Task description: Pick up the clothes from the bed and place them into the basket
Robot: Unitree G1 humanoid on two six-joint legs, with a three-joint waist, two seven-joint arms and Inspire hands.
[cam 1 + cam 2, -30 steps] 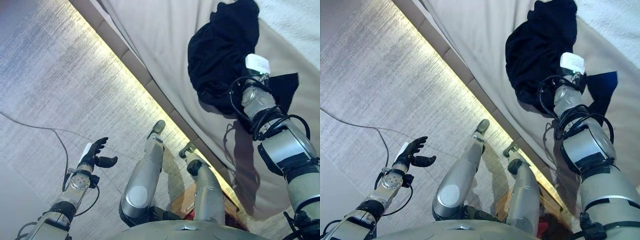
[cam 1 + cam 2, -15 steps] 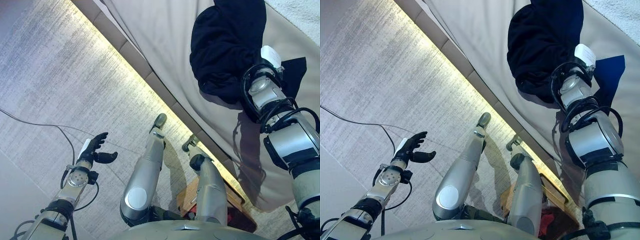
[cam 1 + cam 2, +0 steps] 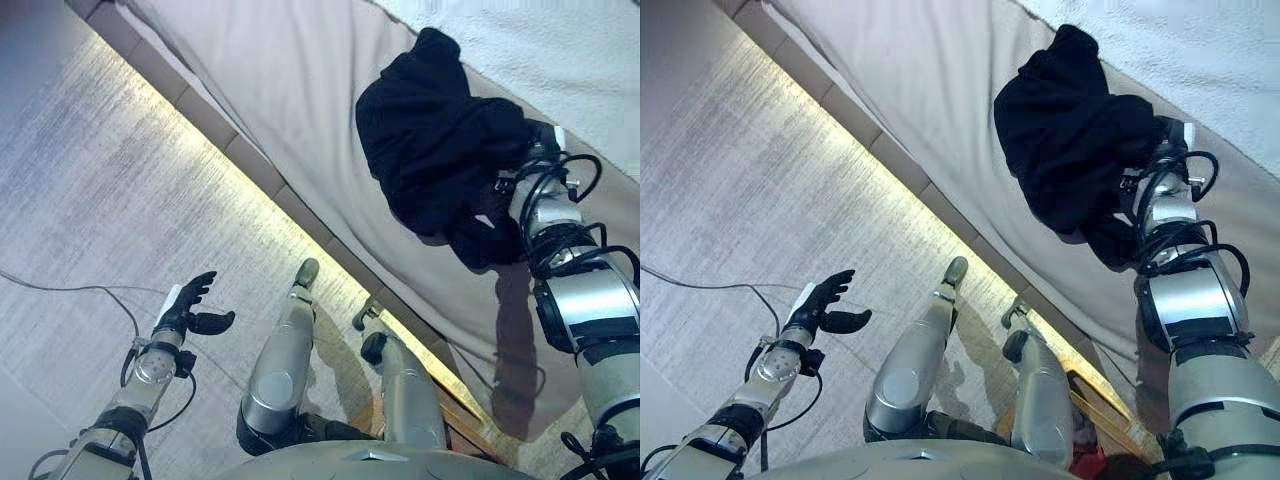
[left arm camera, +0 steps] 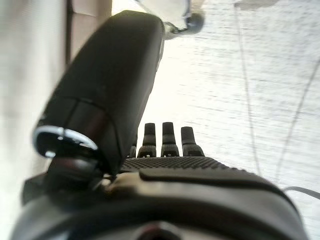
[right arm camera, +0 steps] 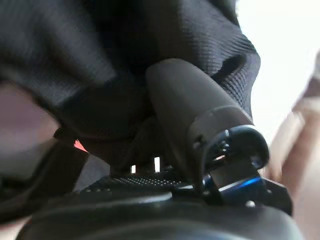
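Observation:
A black garment (image 3: 430,140) lies bunched on the beige bed sheet (image 3: 290,90) near the bed's edge. My right hand (image 3: 1160,150) is buried in its right side. In the right wrist view my thumb (image 5: 185,105) presses into the black cloth (image 5: 75,65), which folds over the palm and hides the fingers. A lower fold of the garment (image 3: 480,235) hangs by my right wrist. My left hand (image 3: 190,305) is open and empty, held out over the floor, its fingers (image 4: 165,140) straight in the left wrist view.
A white textured blanket (image 3: 570,50) covers the bed's far part. A lit strip (image 3: 240,180) runs along the bed base above the grey carpet (image 3: 90,180). A wooden-edged thing (image 3: 1105,415) with something red in it stands by the bed's side at lower right.
The view has shifted. My right hand has closed on the black garment and risen, and the cloth has gathered round it. The left hand has kept its pose.

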